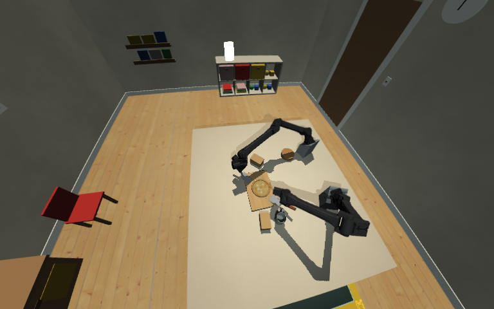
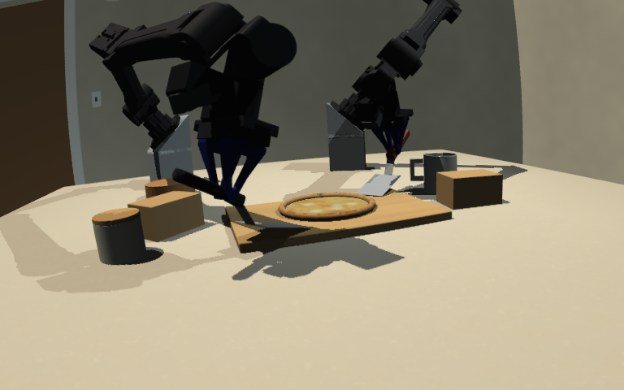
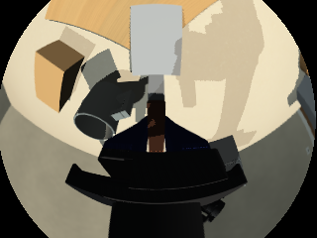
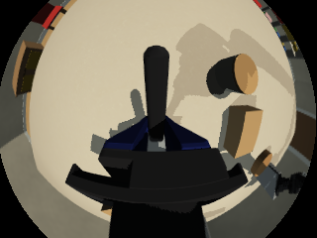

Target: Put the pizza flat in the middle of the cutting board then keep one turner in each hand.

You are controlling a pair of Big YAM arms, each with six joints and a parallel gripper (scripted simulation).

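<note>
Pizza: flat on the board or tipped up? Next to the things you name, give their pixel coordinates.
Flat: in the exterior view, the pizza's (image 1: 260, 188) (image 2: 327, 206) near crust rests along the cutting board (image 1: 259, 203) (image 2: 413, 206) (image 3: 89, 15), its rim looking level.

Grey-walled room with a plank floor and a brown door
A low white cubby shelf (image 1: 248, 59) with pink, red and yellow bins stands against the far wall under a glowing white lamp (image 1: 228, 51); two picture ledges (image 1: 148, 46) hang beside it, a red chair (image 1: 85, 207) stands on the pale wood floor (image 1: 160, 145), and a light switch (image 1: 386, 81) (image 2: 96, 99) sits near the brown door (image 1: 368, 62) (image 2: 34, 101)
</note>
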